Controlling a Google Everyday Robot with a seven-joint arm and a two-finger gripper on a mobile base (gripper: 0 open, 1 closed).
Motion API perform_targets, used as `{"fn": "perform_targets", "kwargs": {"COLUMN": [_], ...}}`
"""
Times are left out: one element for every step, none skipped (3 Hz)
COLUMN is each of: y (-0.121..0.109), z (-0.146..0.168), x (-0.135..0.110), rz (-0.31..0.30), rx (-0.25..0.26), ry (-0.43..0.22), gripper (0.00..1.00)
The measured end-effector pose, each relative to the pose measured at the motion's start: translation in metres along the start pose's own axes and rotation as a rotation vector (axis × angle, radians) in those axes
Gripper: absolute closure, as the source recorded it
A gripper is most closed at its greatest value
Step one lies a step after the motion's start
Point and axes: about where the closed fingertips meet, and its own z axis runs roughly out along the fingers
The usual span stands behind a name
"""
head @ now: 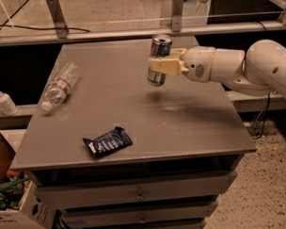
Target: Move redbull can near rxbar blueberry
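The redbull can (pixel 158 46), slim, blue and silver with a silver top, is held upright above the grey table (pixel 133 112) at its back right. My gripper (pixel 161 66) reaches in from the right and is shut on the can's middle; the can's base hangs clear of the tabletop with a shadow below it. The rxbar blueberry (pixel 107 141), a flat navy wrapper with white lettering, lies near the table's front edge, left of centre, well apart from the can.
A clear plastic bottle (pixel 60 86) lies on its side at the table's left edge. A soap dispenser (pixel 3 100) stands on a ledge at the far left. A cardboard box (pixel 14 205) sits on the floor at lower left. Drawers are below the tabletop.
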Motion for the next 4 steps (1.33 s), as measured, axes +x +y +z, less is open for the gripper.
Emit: {"fn": "perform_targets", "kwargs": {"y": [0.028, 0.056, 0.079, 0.096], "z": [-0.007, -0.008, -0.014, -0.021], "x": [0.000, 0.010, 0.019, 0.022], "rz": [0.040, 0.081, 0.096, 0.078], "rx": [-0.052, -0.103, -0.138, -0.159], "ry": [-0.036, -0.036, -0.009, 0.033], "gripper": [1.00, 1.00, 1.00, 1.00]}}
